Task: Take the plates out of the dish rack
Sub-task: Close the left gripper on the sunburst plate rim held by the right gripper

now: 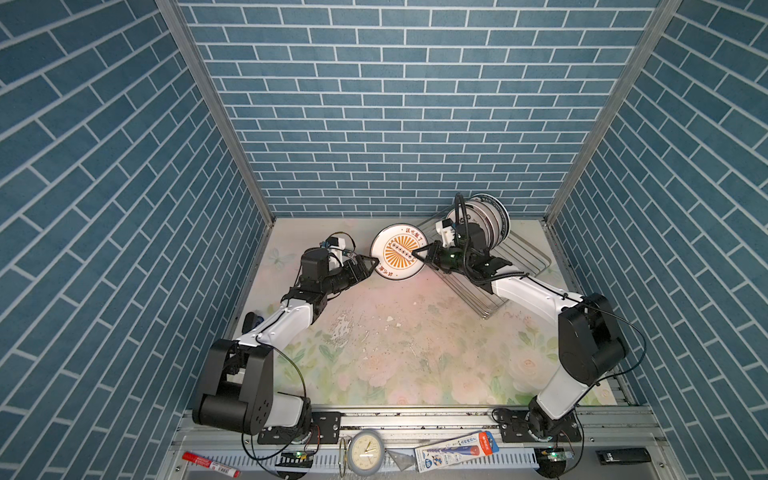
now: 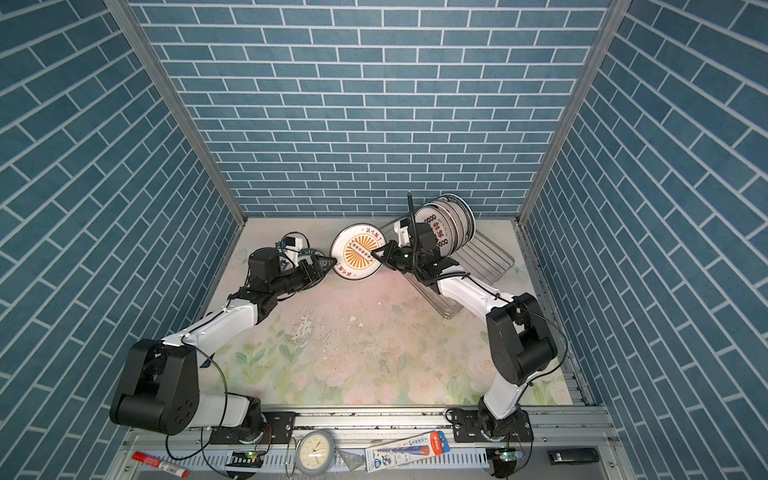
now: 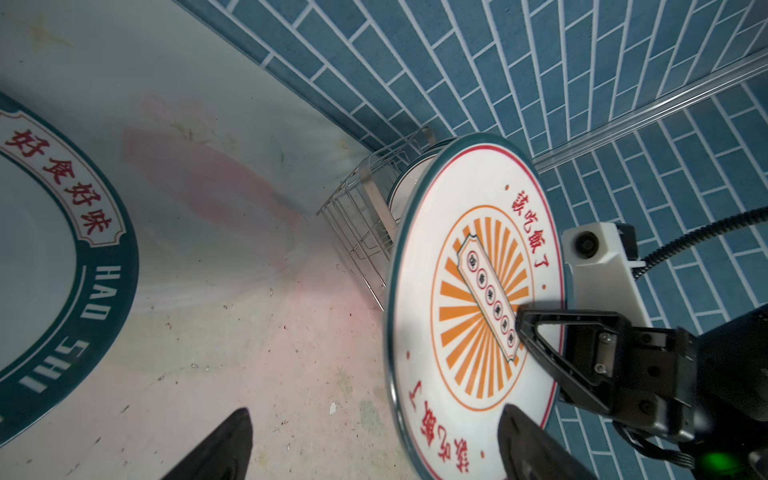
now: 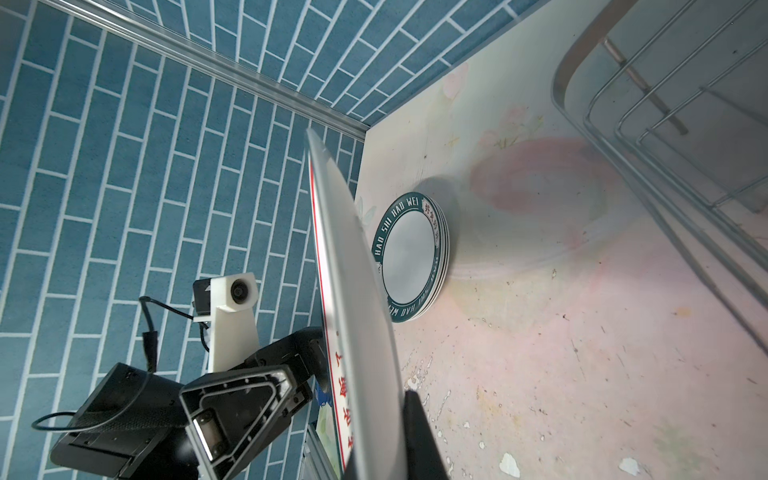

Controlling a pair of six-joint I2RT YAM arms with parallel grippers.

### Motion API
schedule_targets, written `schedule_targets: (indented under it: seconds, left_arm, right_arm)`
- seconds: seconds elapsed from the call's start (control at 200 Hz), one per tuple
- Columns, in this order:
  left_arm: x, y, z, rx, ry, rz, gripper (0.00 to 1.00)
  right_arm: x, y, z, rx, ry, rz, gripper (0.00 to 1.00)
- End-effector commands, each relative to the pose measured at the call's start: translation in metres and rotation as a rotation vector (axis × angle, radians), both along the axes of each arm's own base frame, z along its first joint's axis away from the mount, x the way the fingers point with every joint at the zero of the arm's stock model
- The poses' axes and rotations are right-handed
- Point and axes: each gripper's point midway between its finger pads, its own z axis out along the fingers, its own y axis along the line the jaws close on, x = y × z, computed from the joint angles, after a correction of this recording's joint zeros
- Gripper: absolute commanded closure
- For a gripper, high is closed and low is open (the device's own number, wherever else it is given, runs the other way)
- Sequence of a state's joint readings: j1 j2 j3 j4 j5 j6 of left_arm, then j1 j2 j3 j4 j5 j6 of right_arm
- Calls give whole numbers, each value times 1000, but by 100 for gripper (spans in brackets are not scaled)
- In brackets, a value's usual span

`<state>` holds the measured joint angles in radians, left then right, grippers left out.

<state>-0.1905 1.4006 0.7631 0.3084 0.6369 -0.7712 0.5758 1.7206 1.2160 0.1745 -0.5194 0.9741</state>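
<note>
Right wrist view shows a low stack of green-rimmed plates (image 4: 411, 249) lying flat on the table (image 4: 561, 353) at the robot's left side, probably the drop-off pile for whatever comes out of the rack. Over that pile the left claw (image 3: 376, 415) is released. Its 2 fingers (image 3: 536, 444) stand apart on either side of the near rim of an orange sunburst plate (image 3: 478, 270), and whether either one touches it I cannot tell. That plate hangs in the air between the 2 claws, on edge and tilted, which leaves 1 rim free for a second grip, so this looks like a handover toward the pile. The right claw (image 1: 417, 254) is clenched on the opposite rim, with 1 finger lying across the printed face, and seems to carry the plate alone. Farther right, the dish rack (image 1: 525, 255) sits near the back wall (image 1: 395, 124) with several more plates (image 1: 494, 222) standing upright in it, so the unloading seems only partly done.
</note>
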Motion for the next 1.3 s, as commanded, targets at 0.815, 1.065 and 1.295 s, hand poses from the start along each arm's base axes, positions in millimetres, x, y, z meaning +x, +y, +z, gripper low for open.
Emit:
schedule_targets:
  seconds: [0.815, 1.065, 1.295]
  left_arm:
    - [-3, -15, -1, -75, 29, -73, 84]
    - [-3, -12, -2, -67, 60, -58, 99]
    - [-3, -9, -4, -52, 95, -42, 100]
  right_arm:
    - [-13, 43, -5, 129, 37, 115, 97]
    - [-12, 45, -3, 127, 21, 123, 71]
    - [-10, 47, -11, 115, 28, 126, 63]
